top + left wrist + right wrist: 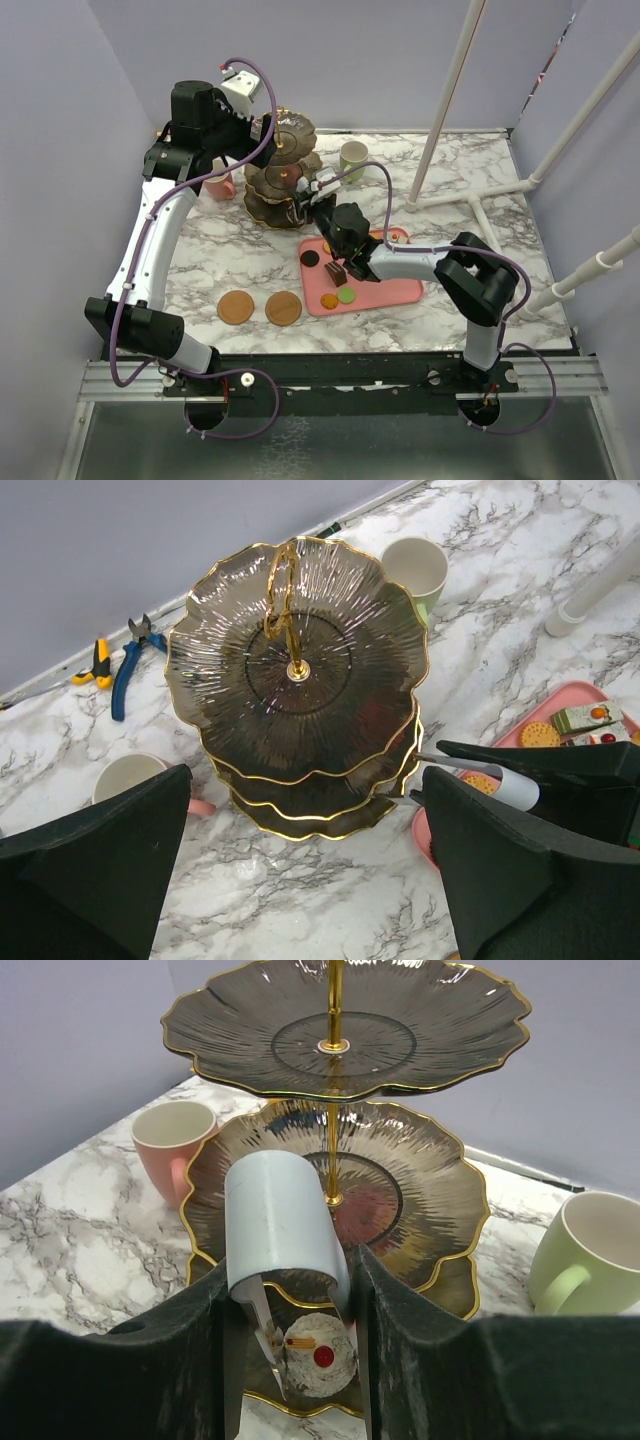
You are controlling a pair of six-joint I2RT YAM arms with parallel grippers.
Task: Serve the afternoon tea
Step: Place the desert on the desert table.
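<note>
The left hand hangs over the stand, pointing at a slant, fingers spread wide and empty. The right hand reaches in low and level at the stand's front, clenched on tongs whose tips pinch a round pastry at the bottom tier, perhaps resting on it.

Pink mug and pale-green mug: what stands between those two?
The dark three-tier scalloped stand with gold rims, shown in the right wrist and top views.
</note>
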